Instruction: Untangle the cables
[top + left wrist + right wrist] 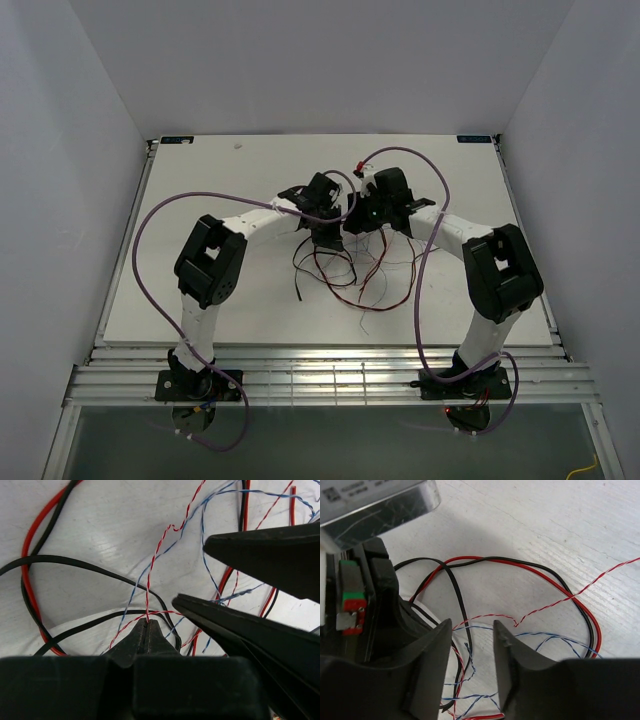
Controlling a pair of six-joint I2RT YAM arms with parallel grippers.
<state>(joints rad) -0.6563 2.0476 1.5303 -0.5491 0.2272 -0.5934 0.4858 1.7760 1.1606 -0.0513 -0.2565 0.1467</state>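
Several cables (345,275) lie knotted on the tabletop (200,190), just beneath both my sets of jaws, with bare surface all round and the edges well away. I judge I'm mid-separation. My left jaws are clenched on the red-and-white twisted wire (147,587), and my right jaws are parted, straddling the blue-and-white wire (470,666). The next move calls for closing there, then drawing outward, away from the left jaws.

The cables (340,268) lie in a loose tangle mid-table. A thick red cable (24,575) and 2 black cables (75,562) sweep in wide flat loops, crossing each other; a thin red-and-white twisted wire (156,555) and a blue-and-white twisted wire (204,535) wander across them
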